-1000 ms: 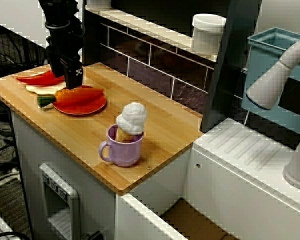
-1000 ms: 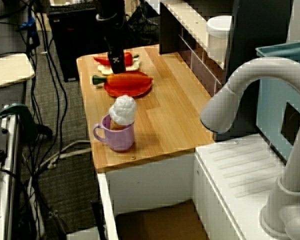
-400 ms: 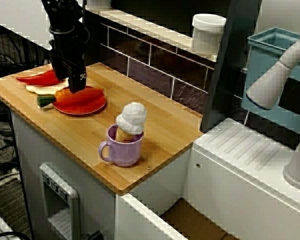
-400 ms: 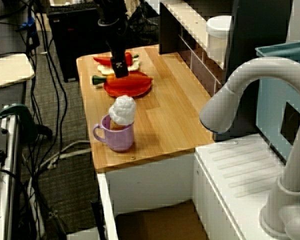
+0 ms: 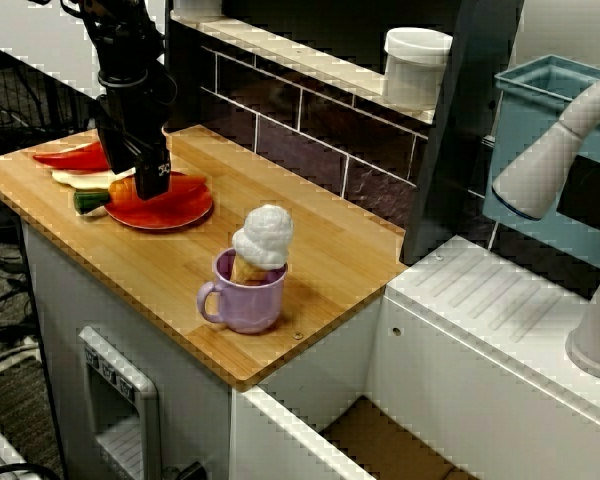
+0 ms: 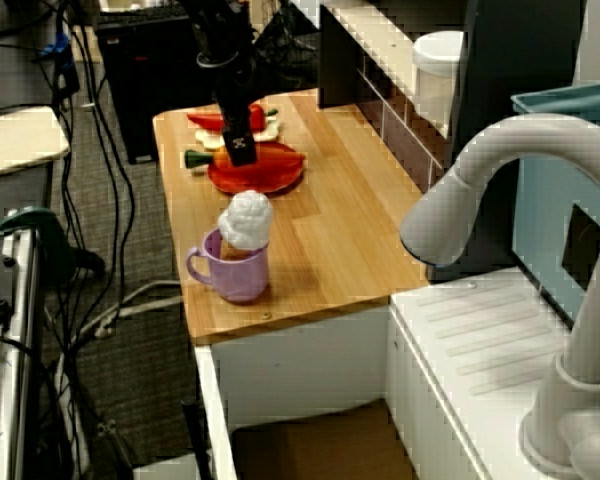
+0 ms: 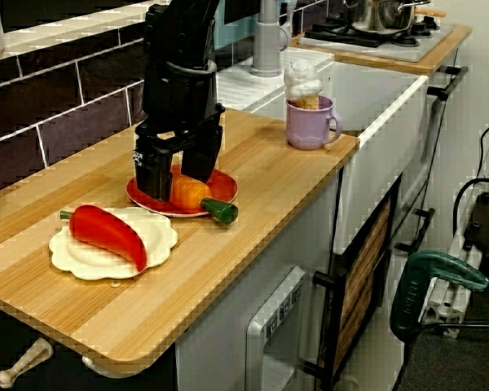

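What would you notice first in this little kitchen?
The big black gripper stands out, its jaws apart on either side of an orange carrot on a red plate. Nearer the sink end of the wooden counter, a purple mug holds a white ice-cream swirl.

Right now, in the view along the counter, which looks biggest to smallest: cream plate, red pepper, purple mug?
1. cream plate
2. red pepper
3. purple mug, but it stands farther from the camera, so that ranking is unsure.

Black hand [image 7: 178,181], orange carrot [image 7: 187,194], red plate [image 7: 222,189], red pepper [image 7: 106,232], lilac mug [image 7: 308,126], striped wooden counter [image 7: 261,195]
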Robot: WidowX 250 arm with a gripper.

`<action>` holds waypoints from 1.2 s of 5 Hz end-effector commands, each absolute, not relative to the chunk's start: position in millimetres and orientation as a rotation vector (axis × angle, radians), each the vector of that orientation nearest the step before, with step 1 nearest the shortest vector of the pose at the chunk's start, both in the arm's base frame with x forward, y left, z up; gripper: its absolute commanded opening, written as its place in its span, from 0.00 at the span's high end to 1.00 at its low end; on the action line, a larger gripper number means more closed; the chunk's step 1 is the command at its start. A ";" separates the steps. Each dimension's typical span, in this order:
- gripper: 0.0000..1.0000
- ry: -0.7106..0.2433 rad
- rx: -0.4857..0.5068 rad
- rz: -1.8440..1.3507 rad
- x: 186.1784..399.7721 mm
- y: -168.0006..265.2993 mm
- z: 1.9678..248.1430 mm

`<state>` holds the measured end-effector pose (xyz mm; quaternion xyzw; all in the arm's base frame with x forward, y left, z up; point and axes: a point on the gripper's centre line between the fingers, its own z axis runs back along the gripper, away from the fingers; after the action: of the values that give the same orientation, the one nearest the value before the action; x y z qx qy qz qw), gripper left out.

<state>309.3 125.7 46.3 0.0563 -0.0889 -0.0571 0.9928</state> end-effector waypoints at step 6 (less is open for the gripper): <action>0.00 -0.100 0.046 -0.099 327.8 59.9 39.7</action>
<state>323.5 58.1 24.2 0.0172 -0.0278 -0.0453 0.9984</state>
